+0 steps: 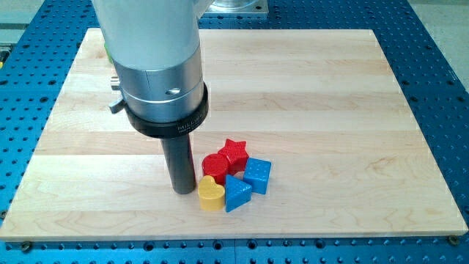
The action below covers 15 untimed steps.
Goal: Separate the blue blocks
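A blue cube point(258, 175) and a blue triangular block point(237, 193) lie touching each other near the view's bottom centre. A red star point(234, 152) and a red round block point(216, 166) sit just above and left of them. A yellow heart point(210, 193) touches the blue triangle's left side. My tip point(182, 188) stands on the board just left of the yellow heart and the red round block, close to them.
The wooden board point(308, 88) lies on a blue perforated table point(440, 59). The arm's large grey body point(150, 59) covers the board's upper left. A green object point(107, 51) peeks out behind the arm at the upper left.
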Each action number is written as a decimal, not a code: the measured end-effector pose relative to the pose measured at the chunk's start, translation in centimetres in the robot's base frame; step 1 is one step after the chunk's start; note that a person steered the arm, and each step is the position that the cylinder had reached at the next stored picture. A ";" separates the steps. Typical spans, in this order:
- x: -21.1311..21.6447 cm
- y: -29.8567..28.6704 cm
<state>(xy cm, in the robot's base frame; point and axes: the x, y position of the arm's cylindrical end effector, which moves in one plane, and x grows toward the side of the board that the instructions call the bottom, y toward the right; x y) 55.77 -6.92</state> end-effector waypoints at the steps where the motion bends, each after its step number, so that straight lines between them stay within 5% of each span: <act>1: 0.0 -0.3; 3: 0.0 -0.8; 5: -6.6 -1.2; 7: -9.7 10.9; 9: -2.3 15.6; 14: -0.1 9.9; 15: 5.7 9.9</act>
<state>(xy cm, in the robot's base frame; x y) 61.49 3.02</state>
